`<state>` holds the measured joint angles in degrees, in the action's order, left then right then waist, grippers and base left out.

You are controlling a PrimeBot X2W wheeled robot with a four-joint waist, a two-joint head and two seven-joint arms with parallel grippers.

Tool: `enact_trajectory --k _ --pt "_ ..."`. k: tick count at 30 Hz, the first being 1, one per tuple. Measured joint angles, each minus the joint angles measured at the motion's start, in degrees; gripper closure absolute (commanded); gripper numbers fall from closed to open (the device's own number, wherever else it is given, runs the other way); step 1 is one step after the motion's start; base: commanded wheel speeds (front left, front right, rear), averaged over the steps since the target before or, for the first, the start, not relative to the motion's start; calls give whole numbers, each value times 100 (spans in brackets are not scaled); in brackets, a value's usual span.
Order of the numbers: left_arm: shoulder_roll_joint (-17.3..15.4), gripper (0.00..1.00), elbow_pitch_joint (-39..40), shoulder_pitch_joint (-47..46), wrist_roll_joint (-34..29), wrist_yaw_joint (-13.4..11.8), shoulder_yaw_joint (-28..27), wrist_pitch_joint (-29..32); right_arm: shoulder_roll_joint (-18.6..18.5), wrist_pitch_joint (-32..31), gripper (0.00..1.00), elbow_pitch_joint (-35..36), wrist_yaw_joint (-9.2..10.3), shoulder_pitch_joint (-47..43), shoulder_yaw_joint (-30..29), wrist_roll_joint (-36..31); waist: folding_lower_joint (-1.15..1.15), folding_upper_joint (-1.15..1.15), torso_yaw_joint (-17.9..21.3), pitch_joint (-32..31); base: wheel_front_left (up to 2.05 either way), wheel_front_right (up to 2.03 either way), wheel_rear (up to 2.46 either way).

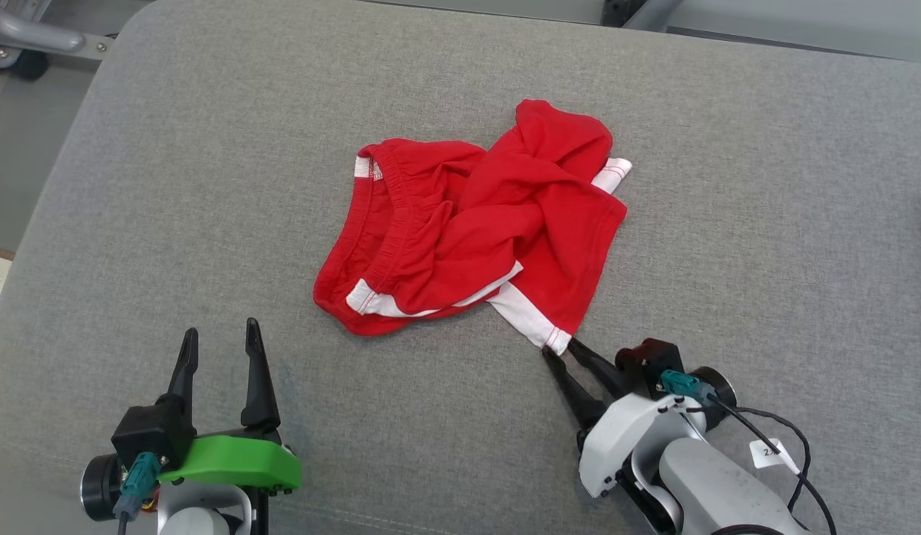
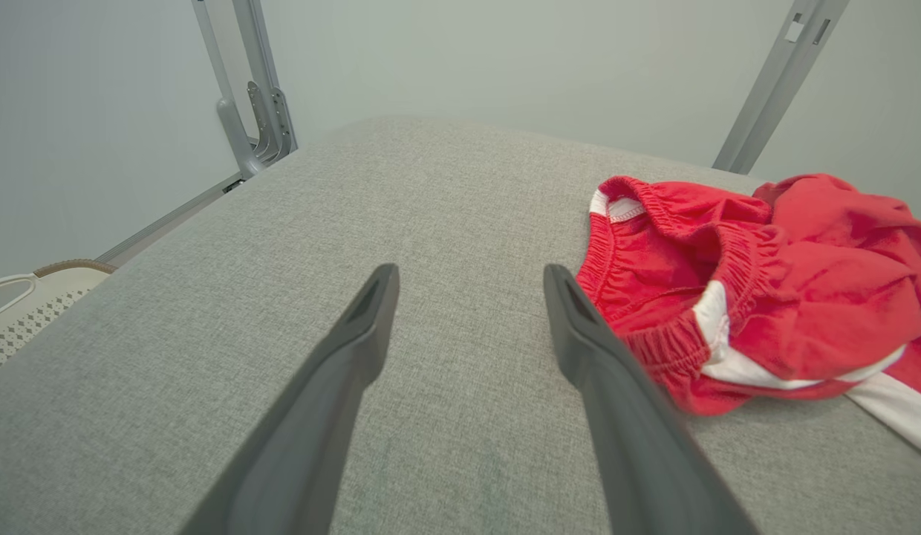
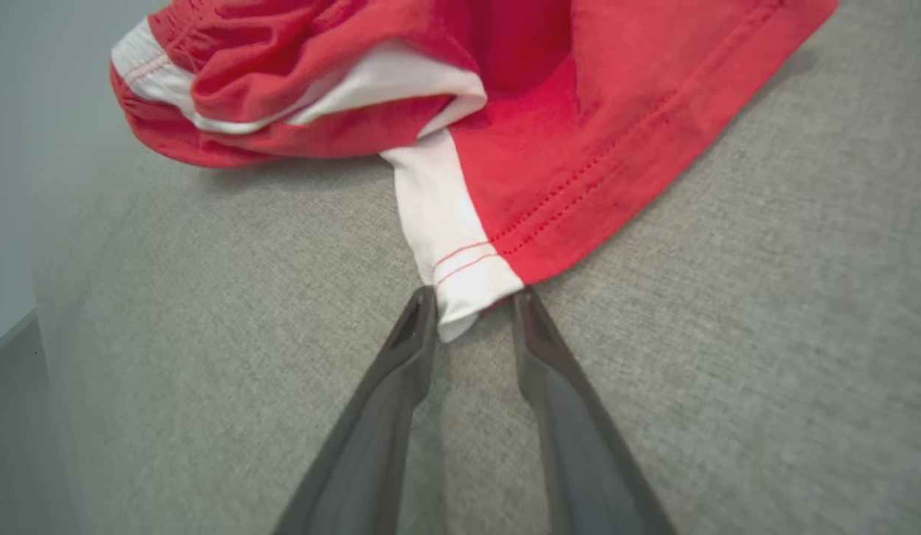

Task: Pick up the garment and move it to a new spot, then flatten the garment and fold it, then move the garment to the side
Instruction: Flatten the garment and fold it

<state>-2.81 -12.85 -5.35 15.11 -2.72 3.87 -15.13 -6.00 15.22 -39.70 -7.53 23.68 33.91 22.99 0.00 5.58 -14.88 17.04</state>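
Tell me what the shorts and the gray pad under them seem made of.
Shorts: soft matte knit, likely cotton jersey; it creases loosely, with stitched hems, a gathered elastic waistband and white trim. Pad: gray woven upholstery cloth, matte, with a fine heathered weave; rounded edges suggest padding beneath, though that is a guess.

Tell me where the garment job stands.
Done: nothing visible; the shorts lie crumpled on the grey pad. In hand: the right gripper straddles a white hem corner, grip unconfirmed; the left gripper sits open, apart. Left: lifting, moving, flattening, folding, setting aside.
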Motion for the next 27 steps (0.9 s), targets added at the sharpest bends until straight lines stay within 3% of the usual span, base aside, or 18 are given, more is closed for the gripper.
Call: enact_trajectory --k 1,2,10,23,24,25,27 --pt "0 0 0 -1 0 2 11 0 1 0 62 -31 0 31 -9 -10 0 0 -6 4 0 0 0" --pt "0 0 1 -2 0 3 16 0 2 -1 100 -54 0 51 -19 -36 0 0 -9 7 0 0 0" --pt "1 0 -10 17 0 13 12 0 -97 -13 100 51 -1 -4 -323 -194 0 0 105 -49 0 0 0" --pt "2 0 -68 86 43 63 144 0 -1188 -24 100 430 -1 -384 -397 70 0 0 822 -282 0 0 0" --pt "3 0 -74 85 42 62 151 0 -1224 -24 88 422 -1 -402 -432 102 0 0 880 -300 0 0 0" --pt "2 0 -94 85 42 60 151 0 -1239 -24 0 408 -1 -463 -533 109 0 0 984 -338 0 0 0" --pt "3 0 -105 86 41 56 141 0 -1228 -24 0 454 0 -493 -703 89 0 0 1072 -380 0 0 0"
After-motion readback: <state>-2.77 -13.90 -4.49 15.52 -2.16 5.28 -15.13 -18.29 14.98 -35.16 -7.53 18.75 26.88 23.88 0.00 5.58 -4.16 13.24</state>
